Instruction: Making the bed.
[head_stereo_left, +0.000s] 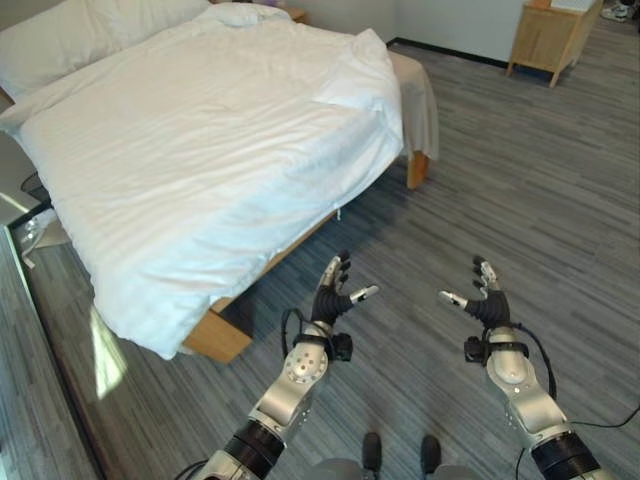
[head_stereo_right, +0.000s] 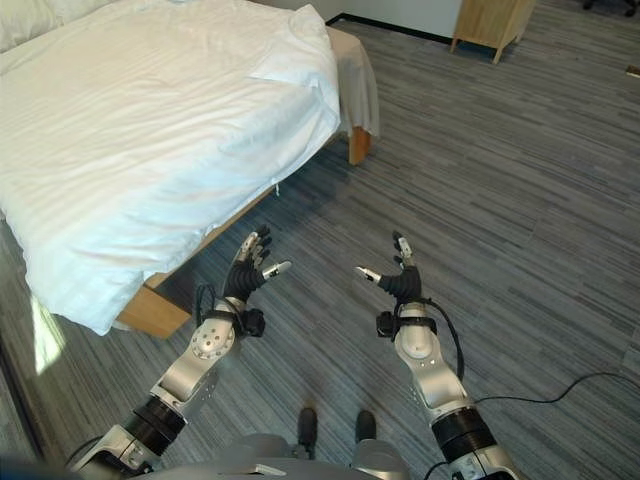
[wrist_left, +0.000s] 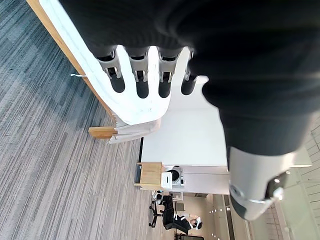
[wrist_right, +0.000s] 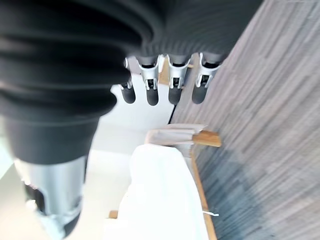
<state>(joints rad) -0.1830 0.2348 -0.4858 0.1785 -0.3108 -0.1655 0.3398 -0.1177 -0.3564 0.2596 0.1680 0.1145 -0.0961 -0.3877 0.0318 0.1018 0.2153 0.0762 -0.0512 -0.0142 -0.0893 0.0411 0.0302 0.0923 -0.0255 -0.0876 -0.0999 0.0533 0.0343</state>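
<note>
A wooden bed stands at the upper left, covered by a white duvet that hangs over its near side and foot corner. White pillows lie at the head end. My left hand is raised over the floor just off the bed's near side, fingers straight and open, holding nothing. My right hand is up at the same height further right, open and empty too. Both wrist views show straight fingers and fingers with the duvet beyond them.
Grey plank floor stretches to the right of the bed. A wooden nightstand stands at the far right by the wall. A beige sheet hangs at the bed's far corner above a wooden leg.
</note>
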